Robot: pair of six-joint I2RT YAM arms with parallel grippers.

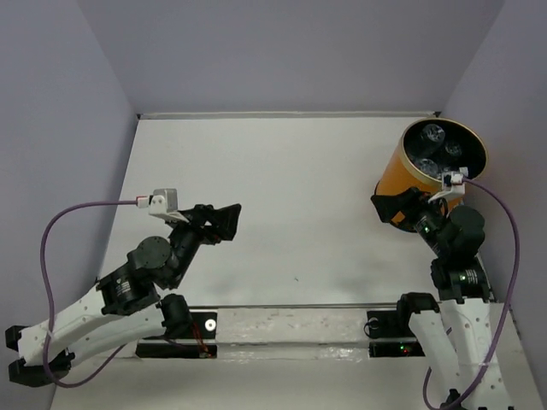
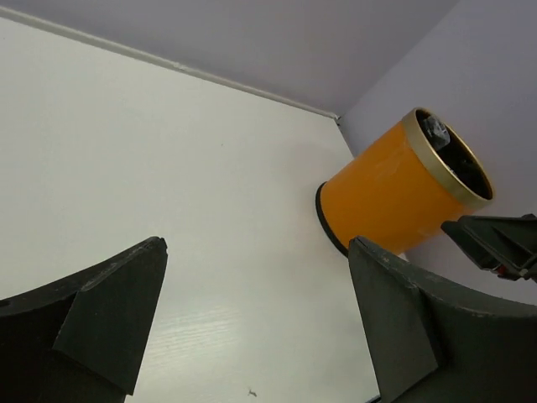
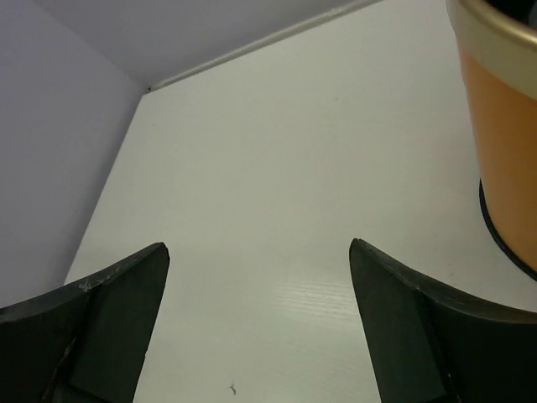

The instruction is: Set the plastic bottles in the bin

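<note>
The orange bin [image 1: 402,162] stands at the back right of the table, with clear plastic bottles [image 1: 433,135] lying inside its black interior. It also shows in the left wrist view [image 2: 386,197] and at the right edge of the right wrist view [image 3: 508,143]. My left gripper [image 1: 229,218] is open and empty over the left middle of the table; it also shows in the left wrist view [image 2: 256,252]. My right gripper [image 1: 389,207] is open and empty just in front of the bin's base; it also shows in the right wrist view [image 3: 258,252]. No bottles lie on the table.
Purple walls enclose the white table [image 1: 291,196] on the left, back and right. A small dark speck [image 3: 232,388] marks the tabletop. The arm bases sit on a rail [image 1: 291,329] at the near edge.
</note>
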